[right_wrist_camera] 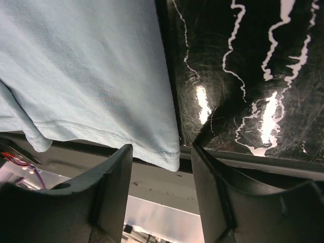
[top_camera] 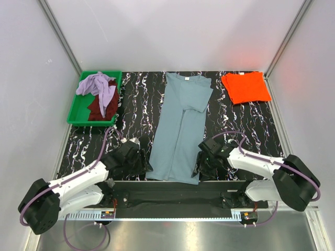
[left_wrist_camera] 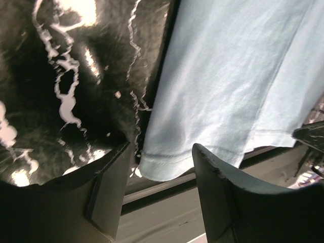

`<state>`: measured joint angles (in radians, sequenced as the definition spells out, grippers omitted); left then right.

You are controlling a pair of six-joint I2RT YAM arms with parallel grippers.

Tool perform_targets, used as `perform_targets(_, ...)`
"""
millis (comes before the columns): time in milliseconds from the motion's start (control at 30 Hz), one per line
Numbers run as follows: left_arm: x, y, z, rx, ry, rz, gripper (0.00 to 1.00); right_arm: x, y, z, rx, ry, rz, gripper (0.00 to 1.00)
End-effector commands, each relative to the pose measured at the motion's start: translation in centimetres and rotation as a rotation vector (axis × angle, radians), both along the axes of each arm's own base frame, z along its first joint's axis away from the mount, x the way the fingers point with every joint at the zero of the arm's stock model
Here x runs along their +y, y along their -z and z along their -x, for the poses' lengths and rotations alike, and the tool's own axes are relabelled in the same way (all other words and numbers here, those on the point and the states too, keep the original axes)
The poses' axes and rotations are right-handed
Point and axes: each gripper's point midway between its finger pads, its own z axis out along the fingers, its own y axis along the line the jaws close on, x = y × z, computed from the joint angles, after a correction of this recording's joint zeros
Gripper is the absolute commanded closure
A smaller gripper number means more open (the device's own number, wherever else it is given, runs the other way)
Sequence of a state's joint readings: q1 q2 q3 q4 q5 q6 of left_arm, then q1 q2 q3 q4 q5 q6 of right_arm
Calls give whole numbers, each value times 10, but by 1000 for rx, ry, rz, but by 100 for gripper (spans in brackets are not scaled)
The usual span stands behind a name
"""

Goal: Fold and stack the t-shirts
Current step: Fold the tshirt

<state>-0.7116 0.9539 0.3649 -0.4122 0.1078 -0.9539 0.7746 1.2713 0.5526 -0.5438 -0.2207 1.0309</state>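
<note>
**Top external view.** A black marbled bench sits inside pale grey walls. The blue-grey t-shirt lies flat down the centre, sides folded in, collar toward the far edge and hem at the near edge. A folded orange t-shirt occupies the far right corner. A green tray at the far left corner holds a lavender t-shirt and a maroon t-shirt, both crumpled. Both arms reach low to the hem, one at each side.

**Left wrist view.** The left jaws stand apart and hold nothing. The left hem corner lies just ahead of the gap, at the near bench edge.

**Right wrist view.** The right jaws stand apart, empty. The right hem corner lies just ahead of the gap.

**Hazards.** Closing too shallow is likely to catch only the top layer or miss the corner. Unequal bites would skew the fold. Lifting too quickly could spill the folded-in sides.
</note>
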Motion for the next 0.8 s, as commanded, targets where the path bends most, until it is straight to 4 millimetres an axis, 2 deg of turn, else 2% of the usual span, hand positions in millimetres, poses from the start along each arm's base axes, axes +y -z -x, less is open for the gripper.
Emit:
perform_targets(0, 37, 20, 10, 25, -54, -191, 41, -11, 5, -3, -37, 70, 55, 43)
perform_targets(200, 35, 22, 11, 31, -45, -198, 41, -3, 3, -1, -52, 88, -23, 45)
perform_targets(433, 43, 16, 7, 1, -58, -265, 43, 0, 9, 0, -45, 78, -15, 52)
perform_targets(467, 42, 16, 7, 1, -57, -267, 43, -2, 10, 1, -45, 79, -7, 56)
perform_targets(500, 42, 15, 7, 2, -59, -268, 43, -4, 11, 2, -42, 82, 2, 67)
perform_targets(567, 42, 14, 9, 3, -51, -272, 43, -10, 9, 3, -49, 88, 20, 81)
perform_targets(600, 39, 8, 7, -10, -51, -257, 43, -12, 8, 3, -55, 92, 24, 93)
perform_targets(667, 39, 4, 9, -13, -48, -263, 43, -17, 0, 3, -75, 100, 31, 100)
perform_targets(700, 41, -5, 2, -56, -65, -287, 43, -18, -2, 3, -81, 104, 35, 100)
perform_targets(767, 43, -8, 8, -62, -44, -334, 42, -26, -8, 3, -98, 121, 53, 100)
